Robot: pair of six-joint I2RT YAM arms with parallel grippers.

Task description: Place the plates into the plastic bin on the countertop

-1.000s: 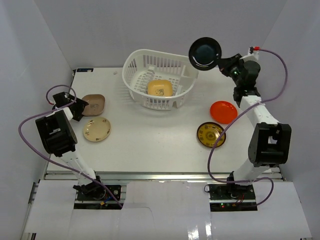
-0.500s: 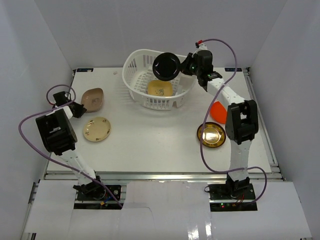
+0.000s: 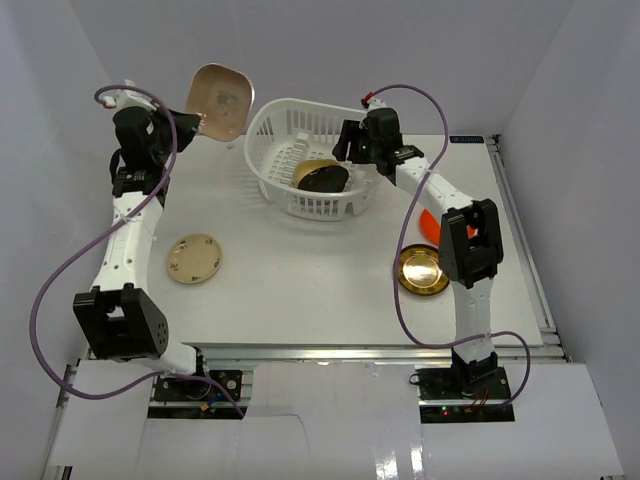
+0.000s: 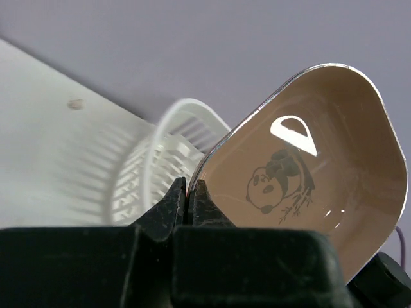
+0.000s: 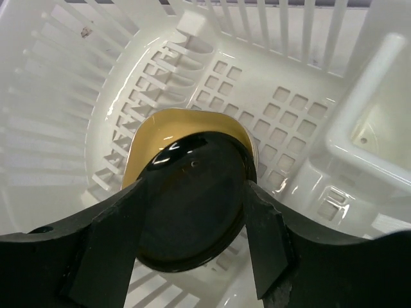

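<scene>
Left jaws pinch brown plate (image 3: pixel 220 100) beside the bin (image 3: pixel 318 207); right jaws spread above black plate (image 3: pixel 323 180) lying inside.

A flat white desk (image 3: pixel 300 285) carries a white slotted basket (image 3: pixel 322 207) at its far middle. A round cream plate (image 3: pixel 194 258) lies flat near the left side. On the right lies a gold plate (image 3: pixel 422 270), with an orange-red plate (image 3: pixel 427 222) just beyond it, mostly hidden.

Robot lab cell; plain white walls (image 3: pixel 330 50) box in the white countertop (image 3: pixel 310 290).
</scene>
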